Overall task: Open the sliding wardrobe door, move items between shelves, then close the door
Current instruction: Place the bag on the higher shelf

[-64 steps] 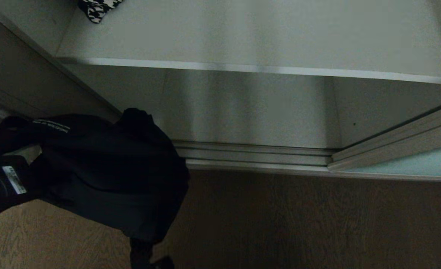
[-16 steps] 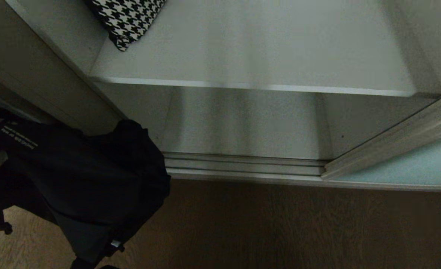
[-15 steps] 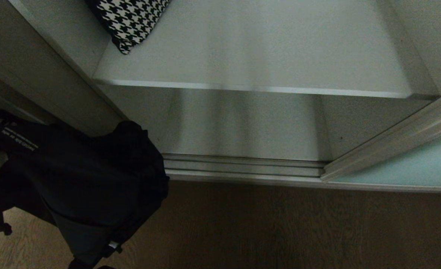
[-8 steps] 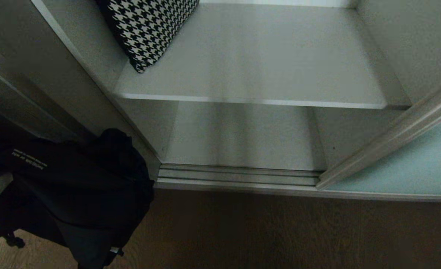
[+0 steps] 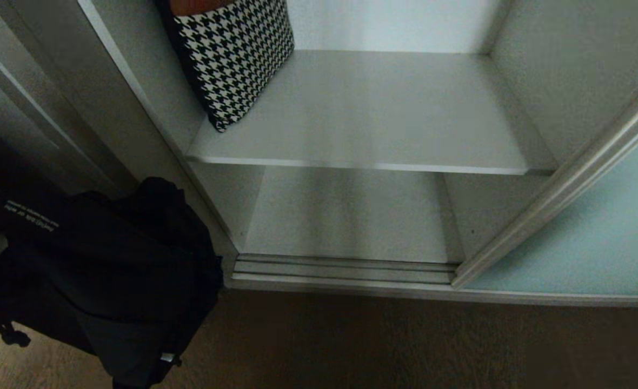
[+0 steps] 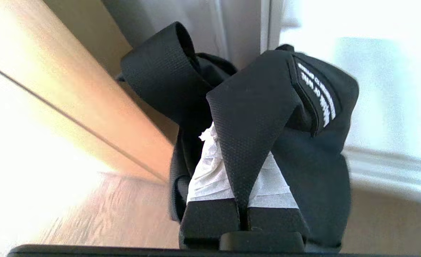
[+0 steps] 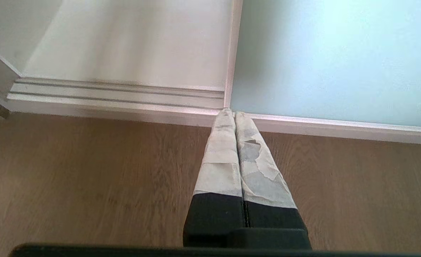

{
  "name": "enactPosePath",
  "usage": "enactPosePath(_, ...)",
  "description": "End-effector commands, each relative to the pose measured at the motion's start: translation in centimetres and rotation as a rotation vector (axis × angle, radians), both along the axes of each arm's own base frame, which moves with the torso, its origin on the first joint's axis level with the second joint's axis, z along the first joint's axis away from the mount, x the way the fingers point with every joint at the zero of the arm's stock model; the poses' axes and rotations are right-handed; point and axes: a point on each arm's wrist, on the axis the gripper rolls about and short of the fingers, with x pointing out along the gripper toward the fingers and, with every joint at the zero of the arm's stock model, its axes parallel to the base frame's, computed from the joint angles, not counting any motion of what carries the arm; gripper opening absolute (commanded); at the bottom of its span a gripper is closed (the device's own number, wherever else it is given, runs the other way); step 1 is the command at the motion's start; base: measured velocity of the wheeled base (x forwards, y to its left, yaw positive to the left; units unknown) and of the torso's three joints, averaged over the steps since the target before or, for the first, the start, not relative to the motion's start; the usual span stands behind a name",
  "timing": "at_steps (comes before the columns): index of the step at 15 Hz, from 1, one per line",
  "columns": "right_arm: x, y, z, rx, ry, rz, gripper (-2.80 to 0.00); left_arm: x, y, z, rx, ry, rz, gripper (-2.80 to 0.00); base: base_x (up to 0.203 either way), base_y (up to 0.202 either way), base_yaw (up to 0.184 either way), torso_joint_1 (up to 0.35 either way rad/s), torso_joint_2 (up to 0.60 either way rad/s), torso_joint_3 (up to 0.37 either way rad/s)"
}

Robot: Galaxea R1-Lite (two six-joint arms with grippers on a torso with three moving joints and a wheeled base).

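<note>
A large black fabric bag (image 5: 108,281) hangs at the lower left, outside the wardrobe and above the floor. My left gripper (image 6: 241,150) is shut on a fold of the bag's black fabric (image 6: 260,117); its taped fingers (image 6: 210,175) show on either side of the fold. A houndstooth piece (image 5: 232,59) with an orange-brown top leans against the left wall on the grey shelf (image 5: 378,108). Below lies a bare lower shelf (image 5: 346,216). The frosted teal sliding door (image 5: 584,232) stands slid to the right. My right gripper (image 7: 233,114) is shut and empty, low by the door's (image 7: 339,57) bottom corner.
A ribbed metal door track (image 5: 346,267) runs along the wardrobe's threshold. Wooden floor (image 5: 405,346) lies in front. The wardrobe's left side wall (image 5: 135,108) stands just beside the hanging bag, and a tan wooden panel (image 6: 71,89) is to its left.
The whole head view has shifted: the camera has risen, so the shelf and the houndstooth piece sit lower and show more fully. The bag still hangs from my left gripper.
</note>
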Motion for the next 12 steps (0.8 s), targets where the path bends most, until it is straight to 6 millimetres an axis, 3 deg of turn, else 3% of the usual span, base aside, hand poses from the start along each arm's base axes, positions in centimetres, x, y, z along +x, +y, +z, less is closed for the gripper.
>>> enactPosePath(1,0.0,0.0,0.0,0.001,-0.002,0.0,-2.8,0.5,-0.2,0.4,0.0,-0.002,-0.01,-2.8,0.0,0.0,0.0,-0.002,-0.01,0.04)
enactPosePath(9,0.0,0.0,0.0,0.001,-0.002,0.0,-2.8,0.8,-0.3,1.1,-0.004,-0.019,-0.016,-2.8,0.0,0.0,0.0,0.0,0.0,0.017)
enactPosePath(12,0.0,0.0,0.0,0.001,-0.002,0.0,-2.8,-0.5,-0.1,1.7,-0.012,-0.079,-0.106,-2.8,0.0,0.0,0.0,0.0,0.0,0.033)
